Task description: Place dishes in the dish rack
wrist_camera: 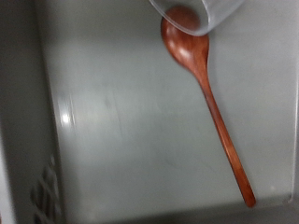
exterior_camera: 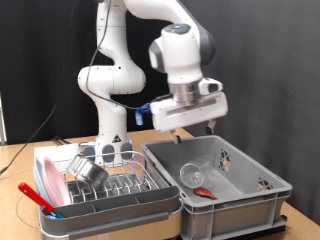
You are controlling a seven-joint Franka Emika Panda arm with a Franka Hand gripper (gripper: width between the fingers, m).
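Steel bowl sits in the rack, left. Glass and spoon lie in the crate, right. Gripper hovers above; its opening cannot be told.

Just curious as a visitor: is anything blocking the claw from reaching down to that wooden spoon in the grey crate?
Nothing visible blocks the gripper above. The clear glass overlaps the spoon bowl end; its handle lies bare.

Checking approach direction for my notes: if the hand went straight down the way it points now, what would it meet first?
Probably the bare floor of the grey crate, close beside the reddish-brown spoon and the clear glass. The hand hangs above the crate; depth is unclear, so the spoon could be struck first.
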